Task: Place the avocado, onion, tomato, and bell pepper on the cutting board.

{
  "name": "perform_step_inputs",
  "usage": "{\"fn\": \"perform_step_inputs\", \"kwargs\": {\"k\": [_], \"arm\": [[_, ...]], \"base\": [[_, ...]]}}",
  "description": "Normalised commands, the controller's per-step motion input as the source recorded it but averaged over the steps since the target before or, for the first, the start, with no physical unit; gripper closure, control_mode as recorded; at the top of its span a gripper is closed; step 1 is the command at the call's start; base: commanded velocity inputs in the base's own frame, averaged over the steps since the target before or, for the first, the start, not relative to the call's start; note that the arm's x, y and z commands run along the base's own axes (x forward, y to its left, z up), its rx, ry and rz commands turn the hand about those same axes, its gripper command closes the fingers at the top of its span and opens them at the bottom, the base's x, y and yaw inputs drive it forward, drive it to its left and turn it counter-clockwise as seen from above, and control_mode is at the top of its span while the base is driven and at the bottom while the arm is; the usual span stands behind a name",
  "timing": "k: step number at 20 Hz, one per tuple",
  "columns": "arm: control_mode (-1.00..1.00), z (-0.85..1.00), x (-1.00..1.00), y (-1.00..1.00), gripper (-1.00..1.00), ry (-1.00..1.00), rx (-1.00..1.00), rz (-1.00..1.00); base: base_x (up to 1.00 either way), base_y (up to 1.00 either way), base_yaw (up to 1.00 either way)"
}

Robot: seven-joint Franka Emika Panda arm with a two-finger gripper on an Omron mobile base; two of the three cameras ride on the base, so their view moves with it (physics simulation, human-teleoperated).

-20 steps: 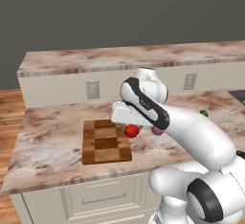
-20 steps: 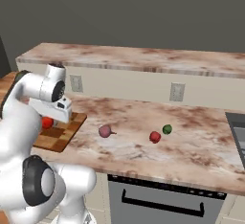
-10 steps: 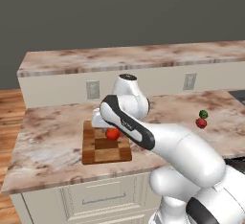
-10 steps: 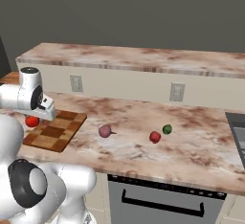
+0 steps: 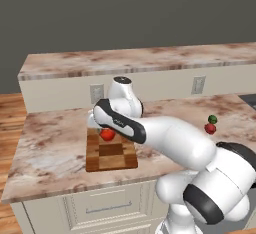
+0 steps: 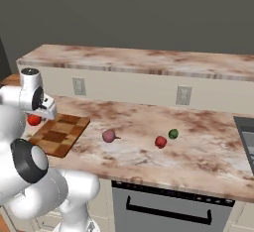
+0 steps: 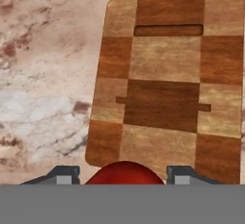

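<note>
My gripper is shut on the tomato, a smooth bright red ball, and holds it well above the near end of the cutting board. The checkered wooden board lies bare on the counter. Right of the board rests the purple-pink onion. Further right, the red bell pepper sits beside the dark green avocado.
The marble counter runs under a raised back ledge with wall outlets. A dark sink edge shows at the far right. An oven front sits below the counter.
The arm has shifted a little left with the red ball in its fingers, above the board's near end.
</note>
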Motion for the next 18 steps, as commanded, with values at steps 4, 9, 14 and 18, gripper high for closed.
{"fn": "perform_step_inputs", "kwargs": {"k": [4, 9, 14, 18], "arm": [[-1.00, -0.01, 0.31, 0.11, 1.00, 0.00, -0.05, -0.05], [-1.00, -0.20, 0.37, 0.08, 1.00, -0.02, -0.11, -0.01], [-1.00, -0.23, 0.30, 0.04, 1.00, 0.00, -0.07, 0.00], [-1.00, -0.26, 0.30, 0.01, 1.00, 0.00, -0.02, 0.00]], "base": [[0.00, 0.00, 0.00], [0.00, 0.00, 0.00], [0.00, 0.00, 0.00], [0.00, 0.00, 0.00]]}}
